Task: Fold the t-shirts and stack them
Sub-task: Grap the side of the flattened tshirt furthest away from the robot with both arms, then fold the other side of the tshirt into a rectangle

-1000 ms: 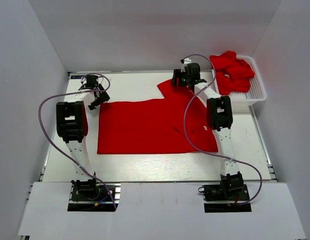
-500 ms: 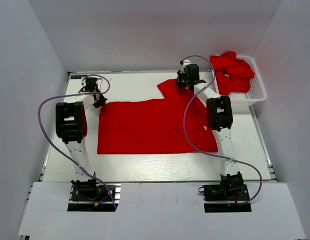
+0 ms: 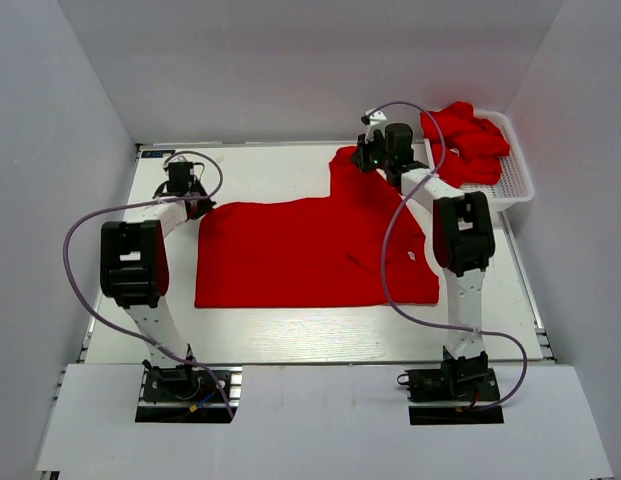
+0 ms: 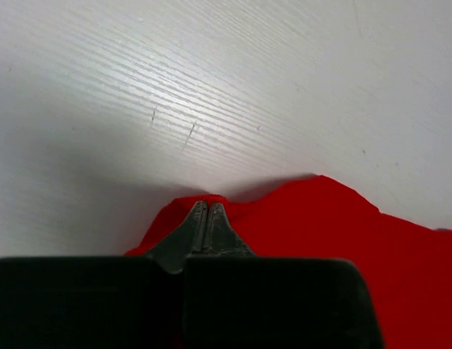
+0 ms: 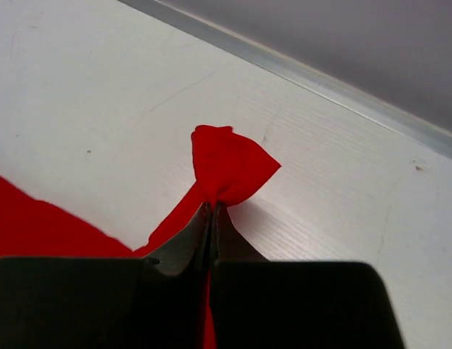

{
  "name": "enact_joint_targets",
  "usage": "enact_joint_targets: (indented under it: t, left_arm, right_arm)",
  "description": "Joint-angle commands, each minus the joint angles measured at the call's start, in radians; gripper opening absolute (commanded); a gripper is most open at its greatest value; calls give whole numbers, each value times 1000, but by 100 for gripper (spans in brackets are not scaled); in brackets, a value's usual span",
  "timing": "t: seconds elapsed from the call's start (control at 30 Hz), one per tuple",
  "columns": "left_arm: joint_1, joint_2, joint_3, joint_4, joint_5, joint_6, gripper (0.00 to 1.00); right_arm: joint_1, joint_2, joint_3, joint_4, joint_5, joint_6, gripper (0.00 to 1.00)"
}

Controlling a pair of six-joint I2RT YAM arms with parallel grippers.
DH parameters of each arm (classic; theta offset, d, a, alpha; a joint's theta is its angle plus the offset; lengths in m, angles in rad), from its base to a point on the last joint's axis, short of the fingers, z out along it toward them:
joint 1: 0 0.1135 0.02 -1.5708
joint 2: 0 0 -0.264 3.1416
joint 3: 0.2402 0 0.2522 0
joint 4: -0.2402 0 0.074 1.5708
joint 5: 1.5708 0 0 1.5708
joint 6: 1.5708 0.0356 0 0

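Starting a little way in from the near edge of the table, a red t-shirt lay spread flat across the middle of the white top, its near hem straight and running parallel to that edge. At the shirt's far left corner the left gripper was pressed closed low over the surface, with a small ridge of red cloth caught at its fingertips. Farther back and to the right, a part of the same shirt jutted toward the rear wall, and there the right gripper was clamped tight on a bunched tuft of the fabric, which poked out past its fingertips. Beyond that, at the far right corner, a white mesh basket held a rumpled heap of more red t-shirts.
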Motion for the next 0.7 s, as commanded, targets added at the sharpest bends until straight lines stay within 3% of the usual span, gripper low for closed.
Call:
enact_joint_targets:
  t: [0.0,0.17,0.67]
  left_arm:
    - [-4,-124,-42,30,2,13,0]
    - [-4,-213,-127,41,-21,13,0]
    - [-4,-404,-332,66,-21,32,0]
  right_arm:
    - [1,-120,-129,100,-11,-37,0]
    - [-2,-307,-388,197,37,-46,0]
    - [1,-703,-821,214,78,-22,0]
